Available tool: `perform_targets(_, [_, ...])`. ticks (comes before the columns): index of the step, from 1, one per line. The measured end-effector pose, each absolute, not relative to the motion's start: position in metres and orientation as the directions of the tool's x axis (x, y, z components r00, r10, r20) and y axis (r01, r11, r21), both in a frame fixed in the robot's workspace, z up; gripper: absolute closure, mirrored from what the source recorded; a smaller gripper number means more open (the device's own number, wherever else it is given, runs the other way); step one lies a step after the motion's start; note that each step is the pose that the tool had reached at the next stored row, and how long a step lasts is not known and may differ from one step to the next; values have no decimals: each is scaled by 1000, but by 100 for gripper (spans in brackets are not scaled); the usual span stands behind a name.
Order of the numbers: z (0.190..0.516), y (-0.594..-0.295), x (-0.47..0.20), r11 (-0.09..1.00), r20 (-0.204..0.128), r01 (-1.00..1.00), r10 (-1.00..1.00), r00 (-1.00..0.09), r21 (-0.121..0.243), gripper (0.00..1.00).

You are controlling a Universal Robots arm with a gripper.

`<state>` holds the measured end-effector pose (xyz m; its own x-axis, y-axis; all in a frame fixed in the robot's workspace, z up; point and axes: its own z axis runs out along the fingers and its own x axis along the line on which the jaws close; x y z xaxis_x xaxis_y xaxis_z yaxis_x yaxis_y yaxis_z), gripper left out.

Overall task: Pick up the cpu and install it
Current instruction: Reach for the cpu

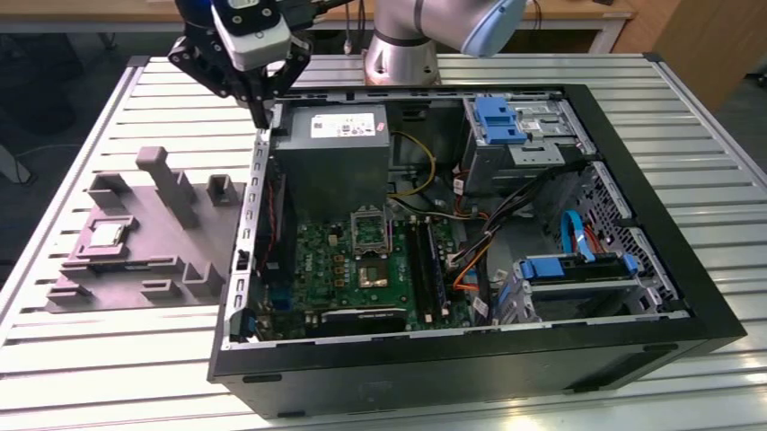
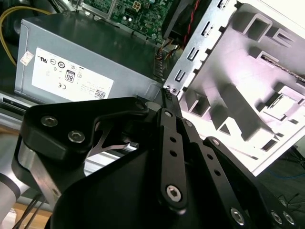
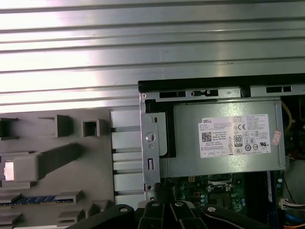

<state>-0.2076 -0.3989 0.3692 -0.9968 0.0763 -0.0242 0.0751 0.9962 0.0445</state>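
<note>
The cpu (image 1: 106,235) is a small pale square lying flat in a recess of the grey moulded fixture (image 1: 144,269), on the exterior view's left of the open computer case. In the second wrist view the cpu (image 2: 286,101) shows as a pale patch in the fixture. My gripper (image 1: 260,119) hangs over the case's rear corner beside the grey power supply box (image 1: 333,157), well away from the cpu. Its black fingers (image 2: 167,102) meet at the tips with nothing between them. The metal-framed socket (image 1: 369,226) on the green motherboard has a dark centre.
The black case (image 1: 671,296) stands on a slatted metal table (image 1: 96,377). Inside are blue drive brackets (image 1: 498,121), bundled cables (image 1: 480,251) and a blue cable (image 1: 573,235). Upright posts (image 1: 168,184) rise from the fixture. The arm's base (image 1: 401,58) stands behind the case.
</note>
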Motion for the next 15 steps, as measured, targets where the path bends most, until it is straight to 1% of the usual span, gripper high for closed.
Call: perform_targets(15, [367, -399, -215, 996, -24, 75, 76, -997, 44, 89])
